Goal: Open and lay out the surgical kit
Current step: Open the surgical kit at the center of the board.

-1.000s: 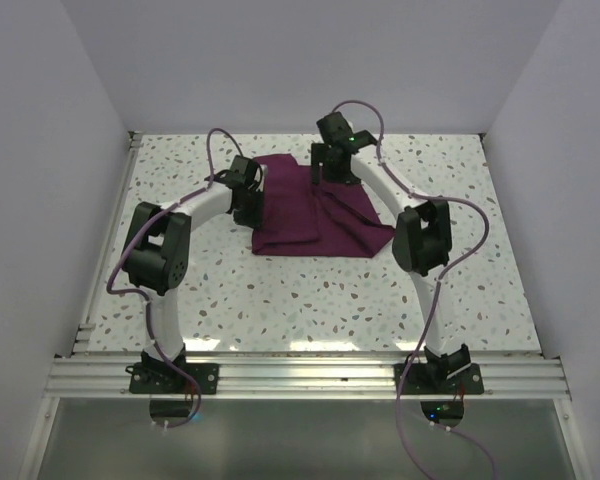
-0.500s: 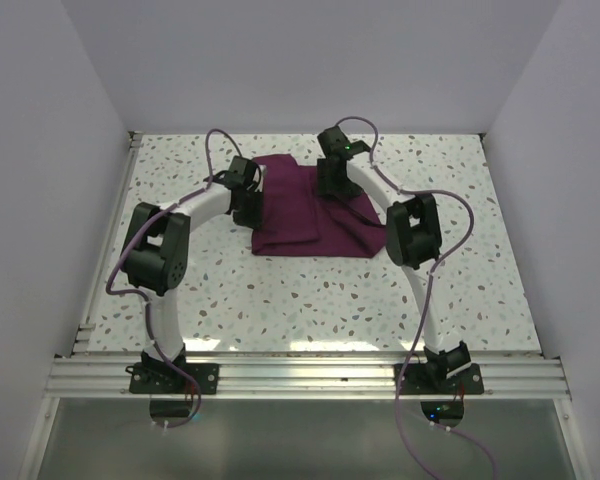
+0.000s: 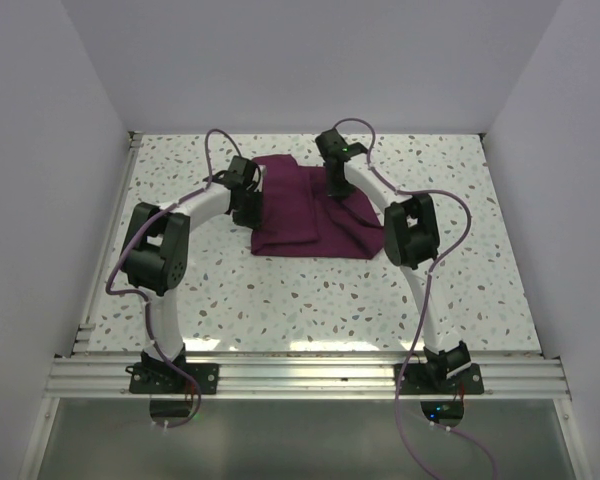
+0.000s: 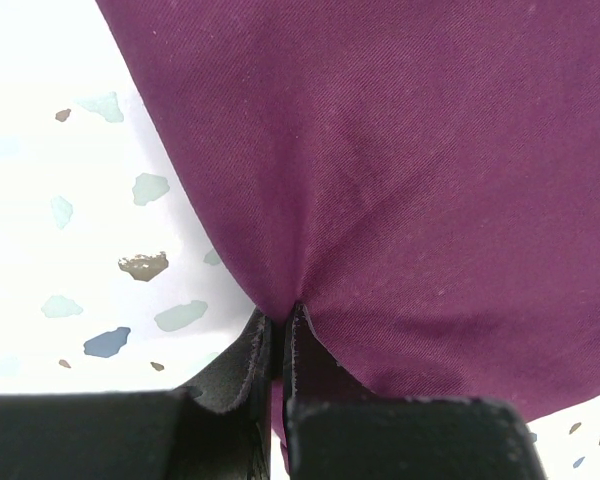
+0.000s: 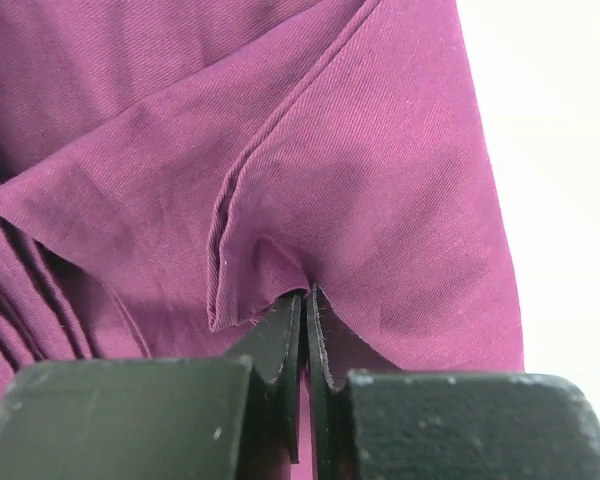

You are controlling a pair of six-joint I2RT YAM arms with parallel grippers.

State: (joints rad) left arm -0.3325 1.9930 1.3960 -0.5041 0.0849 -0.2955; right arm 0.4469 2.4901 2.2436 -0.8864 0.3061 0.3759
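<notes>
Left gripper (image 4: 277, 318) grips the cloth wrap (image 3: 292, 215) at its left edge; right gripper (image 5: 306, 297) grips a far-right fold. With the wrap between them, draw your arms apart.

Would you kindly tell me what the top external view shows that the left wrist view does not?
Only the top external view shows most of the folded cloth wrap, plus the left arm and right arm reaching to it. Only the left wrist view shows the left end effector shut on a pinch of the wrap's edge. Both show maroon cloth on the speckled table.
</notes>
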